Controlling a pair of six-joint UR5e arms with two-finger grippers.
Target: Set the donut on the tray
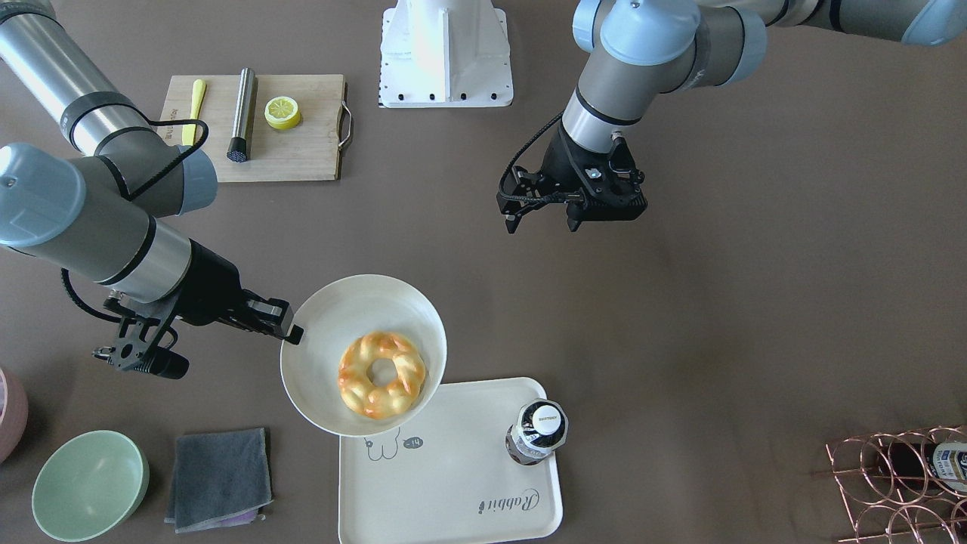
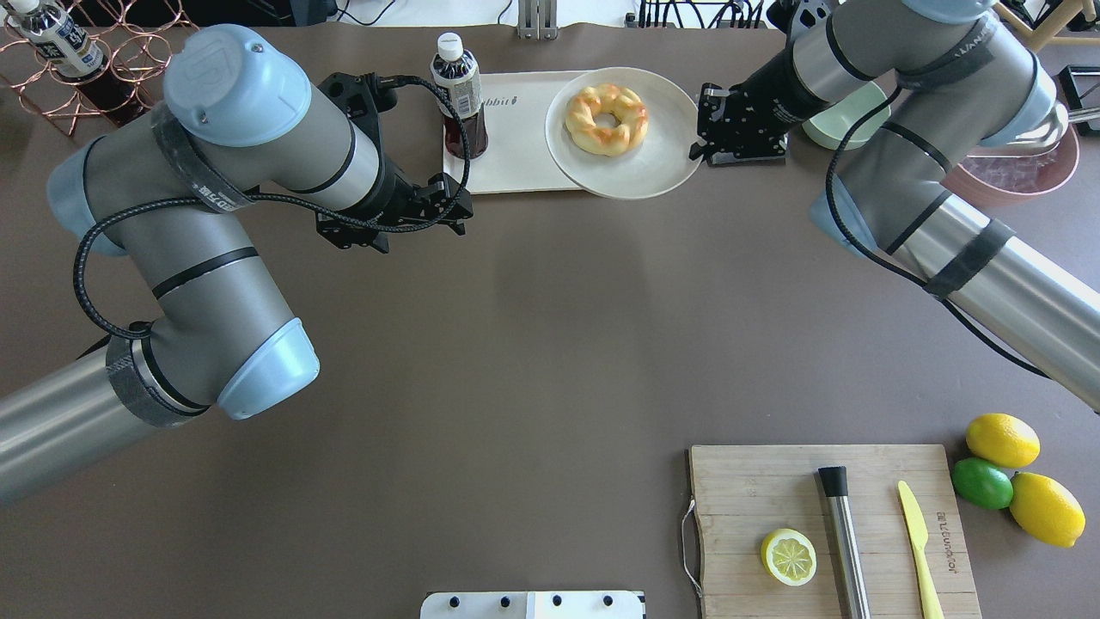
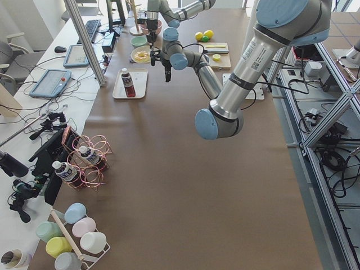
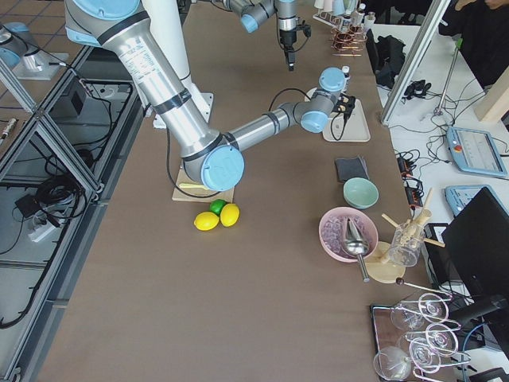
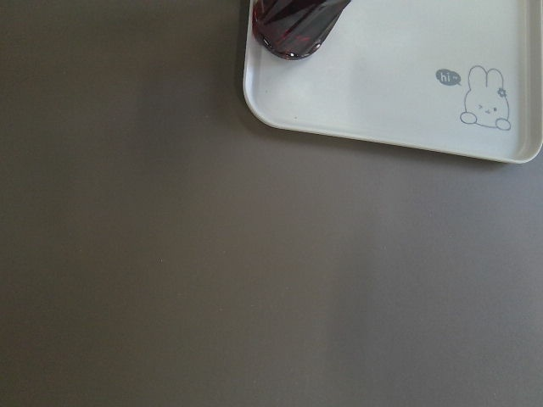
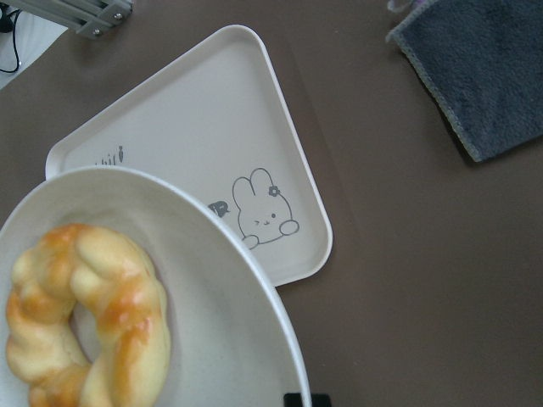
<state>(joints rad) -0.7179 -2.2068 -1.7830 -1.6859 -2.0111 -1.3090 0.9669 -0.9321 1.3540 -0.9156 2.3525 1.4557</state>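
The donut, a twisted golden ring, lies on a white plate. My right gripper is shut on the plate's rim and holds it over the corner of the cream tray with the rabbit drawing. In the overhead view the donut and plate overlap the tray's right end, with the right gripper at the rim. The right wrist view shows the donut, plate and tray below. My left gripper is open and empty, apart from the tray.
A dark drink bottle stands on the tray. A grey cloth and a green bowl lie beside it. A wooden cutting board holds a lemon half, a yellow knife and a metal cylinder. A copper wire rack stands at the corner.
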